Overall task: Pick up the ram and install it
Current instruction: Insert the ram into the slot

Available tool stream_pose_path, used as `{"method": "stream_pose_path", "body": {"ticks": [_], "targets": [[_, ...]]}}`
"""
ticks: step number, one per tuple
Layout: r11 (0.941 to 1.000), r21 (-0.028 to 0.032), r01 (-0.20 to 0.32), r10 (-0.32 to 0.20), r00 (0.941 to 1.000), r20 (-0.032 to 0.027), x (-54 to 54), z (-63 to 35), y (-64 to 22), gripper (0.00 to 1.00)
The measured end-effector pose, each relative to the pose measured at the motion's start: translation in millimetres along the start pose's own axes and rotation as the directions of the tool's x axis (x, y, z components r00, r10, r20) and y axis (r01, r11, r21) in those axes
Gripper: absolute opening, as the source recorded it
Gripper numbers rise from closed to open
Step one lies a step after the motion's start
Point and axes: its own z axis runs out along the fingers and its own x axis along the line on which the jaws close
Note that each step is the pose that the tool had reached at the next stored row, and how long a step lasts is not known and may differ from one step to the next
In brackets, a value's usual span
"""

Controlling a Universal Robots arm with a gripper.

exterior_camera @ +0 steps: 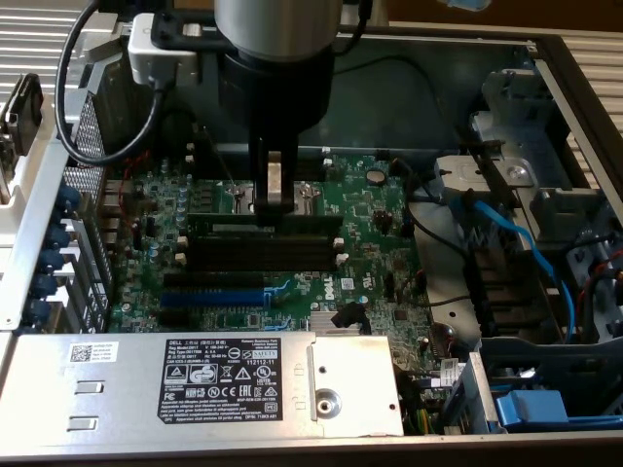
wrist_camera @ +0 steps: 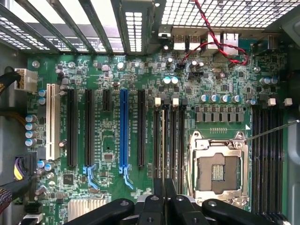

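The ram [wrist_camera: 163, 140] is a thin dark green stick seen edge-on, standing in line with the row of long black slots [wrist_camera: 180, 140] beside the CPU socket [wrist_camera: 218, 164]. My gripper [wrist_camera: 164, 190] is shut on its upper edge, one black finger on each side. In the exterior view the gripper [exterior_camera: 274, 199] reaches straight down onto the ram [exterior_camera: 229, 218], which lies level over the nearer bank of black ram slots on the green motherboard [exterior_camera: 370, 209]. Whether the ram is fully seated I cannot tell.
A blue expansion slot [exterior_camera: 214, 295] lies nearer than the ram slots. A silver power supply [exterior_camera: 195, 375] with a black label covers the near side of the case. Blue cables [exterior_camera: 516, 243] and drive bays fill the exterior view's right. The case's rear bracket grille [wrist_camera: 133, 28] borders the board.
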Motion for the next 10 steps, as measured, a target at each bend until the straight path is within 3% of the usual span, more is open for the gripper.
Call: {"method": "stream_pose_path", "body": {"ticks": [10], "targets": [[0.9999,-0.0034,0.015,-0.015,0.9999,0.0000,0.1,1.9,-0.1,0.12]]}}
